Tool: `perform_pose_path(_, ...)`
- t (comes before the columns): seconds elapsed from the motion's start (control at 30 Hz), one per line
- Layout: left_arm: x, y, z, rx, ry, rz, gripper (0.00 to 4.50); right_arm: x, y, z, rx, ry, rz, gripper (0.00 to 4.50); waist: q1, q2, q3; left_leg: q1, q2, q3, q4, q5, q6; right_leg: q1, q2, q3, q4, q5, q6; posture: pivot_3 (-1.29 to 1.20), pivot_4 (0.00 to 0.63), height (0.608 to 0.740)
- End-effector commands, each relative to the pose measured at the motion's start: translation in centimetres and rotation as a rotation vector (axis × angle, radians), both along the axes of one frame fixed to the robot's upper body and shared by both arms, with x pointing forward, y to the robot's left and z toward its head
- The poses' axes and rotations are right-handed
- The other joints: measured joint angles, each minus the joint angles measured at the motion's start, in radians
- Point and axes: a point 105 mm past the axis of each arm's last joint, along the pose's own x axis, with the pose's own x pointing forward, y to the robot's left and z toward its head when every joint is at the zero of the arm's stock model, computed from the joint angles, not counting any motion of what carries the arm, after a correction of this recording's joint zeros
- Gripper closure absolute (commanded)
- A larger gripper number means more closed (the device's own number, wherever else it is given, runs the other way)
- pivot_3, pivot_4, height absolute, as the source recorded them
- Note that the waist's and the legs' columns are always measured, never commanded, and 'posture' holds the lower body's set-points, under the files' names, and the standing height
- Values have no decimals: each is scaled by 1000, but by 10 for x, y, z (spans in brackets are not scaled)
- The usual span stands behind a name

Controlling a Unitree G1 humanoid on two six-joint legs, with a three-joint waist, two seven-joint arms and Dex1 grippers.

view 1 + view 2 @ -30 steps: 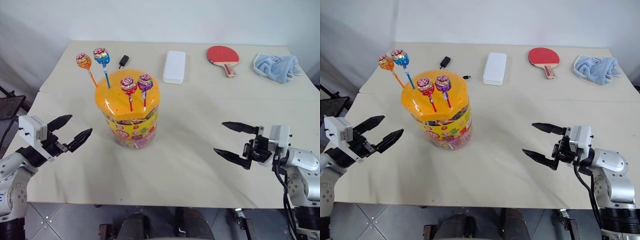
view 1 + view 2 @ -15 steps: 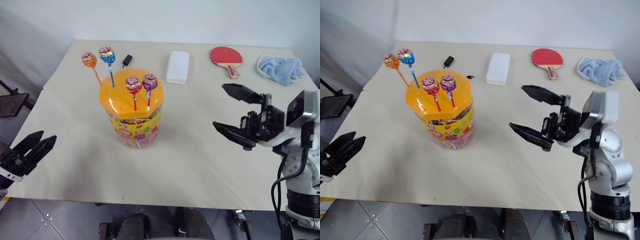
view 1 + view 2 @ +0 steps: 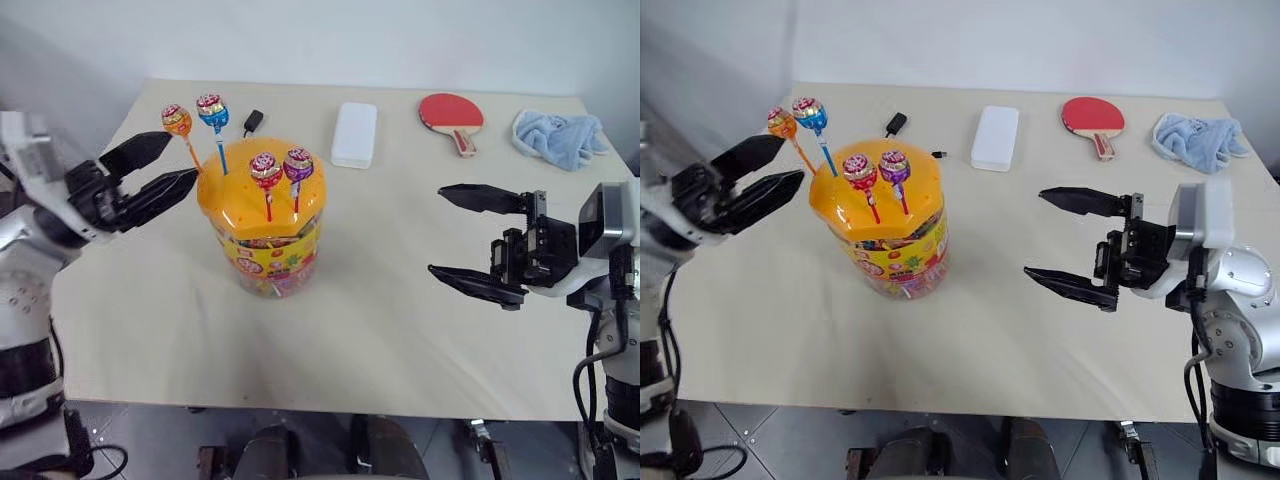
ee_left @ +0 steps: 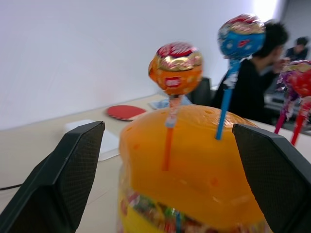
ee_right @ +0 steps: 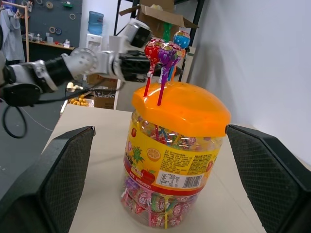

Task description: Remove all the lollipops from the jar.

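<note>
1. Orange-lidded jar (image 3: 262,218) stands left of centre in the head views, on the beige table (image 3: 380,310), well clear of every table edge.
2. Four lollipops (image 3: 265,170) stand upright with their sticks in the lid.
3. Left gripper (image 3: 160,170), jaws spread wide and empty, hovers just beside the orange lollipop (image 3: 177,121) at upper left.
4. Right gripper (image 3: 480,243), jaws wide apart and empty, hangs at right, with bare tabletop between it and the jar.
5. White box (image 3: 354,133), red paddle (image 3: 450,112) and blue cloth (image 3: 556,136) line the far edge.

No wording can be made out. The clear plastic jar with the orange lid (image 5: 172,160) carries a yellow-red label (image 5: 167,162) with fruit drawings and a white panel of fine print plus a barcode, all too small to read
</note>
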Motion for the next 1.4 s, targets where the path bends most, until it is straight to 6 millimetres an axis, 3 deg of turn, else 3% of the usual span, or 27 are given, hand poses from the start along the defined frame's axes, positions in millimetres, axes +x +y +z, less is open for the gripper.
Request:
perform_pose_path(0.03, 7, -4, 5, 5, -22, -33, 430, -6, 1, 10, 18, -42, 1, 0, 0, 0, 0, 0, 0, 0, 0, 0, 0, 0, 0, -1, 0, 0, 0, 0, 150, 740)
perform_pose_path(0.47, 5, -6, 15, -35, -32, -150, 4378, -6, -5, 11, 53, -59, -83, 0, 2, 0, 0, -1, 0, 0, 1, 0, 1, 0, 0, -2, 0, 0, 1, 0, 150, 740)
perform_pose_path(0.67, -2, 5, 43, -206, -42, -164, 4474, -3, -6, 14, 79, -50, -79, 0, 2, -1, 1, -1, 0, -2, 2, 0, 1, 0, -1, -1, 0, 0, 1, 0, 150, 740)
perform_pose_path(0.77, -7, 33, 58, -342, -58, -82, 4474, -3, -6, 22, 138, -44, -63, 0, -1, -1, 1, -1, 0, -2, 2, 0, 1, 0, -2, 2, 0, 0, 1, 0, 150, 740)
perform_pose_path(0.83, -1, 66, 39, -273, 13, 168, 4474, -3, -4, 26, 154, -47, -54, 0, -9, -1, 1, -1, 1, -2, 2, 0, 0, 0, -3, 3, 0, 0, 1, 0, 150, 740)
perform_pose_path(0.97, -5, 118, -27, 44, 255, 542, 4474, -2, -2, 25, 142, -59, -48, 0, -29, -1, 0, 2, 2, -1, -2, 1, -1, -1, -2, 2, 0, 0, 0, 0, 150, 740)
perform_pose_path(1.03, -15, 139, -60, 172, 452, 681, 4474, -2, 1, 18, 86, -96, -30, 0, -27, -2, 1, 0, 2, -2, -2, 1, -1, -1, -2, 3, 0, 0, -1, 0, 150, 740)
perform_pose_path(1.17, -39, 134, -106, 299, 707, 689, 4474, 0, 8, 15, 37, -136, 14, 0, -11, -4, 1, -1, 1, -4, -1, 0, 0, 0, -6, 5, -1, 0, 0, 0, 150, 740)
perform_pose_path(1.23, -50, 129, -131, 361, 807, 681, 4474, 3, 10, 1, -39, -116, 41, 0, -3, -4, 1, 0, 1, -4, -1, -1, 0, 0, -8, 6, -1, 0, 0, 0, 150, 740)
perform_pose_path(1.4, -55, 129, -152, 378, 870, 723, 4474, 12, 1, -28, -205, -66, 37, 0, -1, -4, 1, -1, 1, -6, -2, -1, -2, -1, -8, 5, -1, -1, -2, 0, 150, 740)
